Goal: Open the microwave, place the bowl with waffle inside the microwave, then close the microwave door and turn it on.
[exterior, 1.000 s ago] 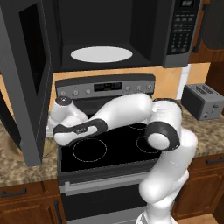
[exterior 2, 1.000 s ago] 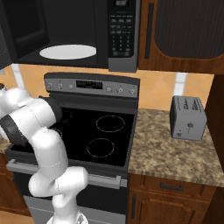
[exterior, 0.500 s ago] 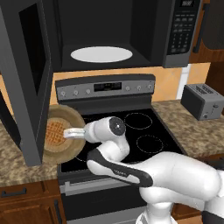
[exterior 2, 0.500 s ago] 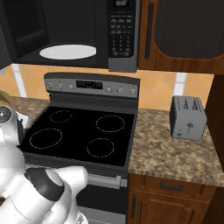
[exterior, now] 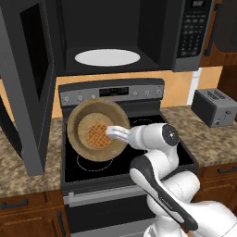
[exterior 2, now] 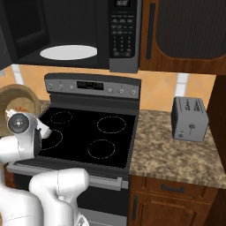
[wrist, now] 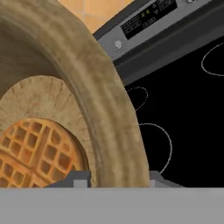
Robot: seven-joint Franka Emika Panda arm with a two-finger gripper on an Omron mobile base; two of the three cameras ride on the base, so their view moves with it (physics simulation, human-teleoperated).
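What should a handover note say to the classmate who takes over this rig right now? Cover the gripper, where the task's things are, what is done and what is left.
Gripper: shut on the bowl's rim, one finger on each side of the wall.
Bowl: held in the air above the stove, tilted steeply toward the camera.
Waffle: inside the bowl.
Microwave: its microwave door is swung open to the left; turntable bare.
Done: door opened, bowl picked up.
Left: set the bowl on the turntable, close the door, turn the microwave on.
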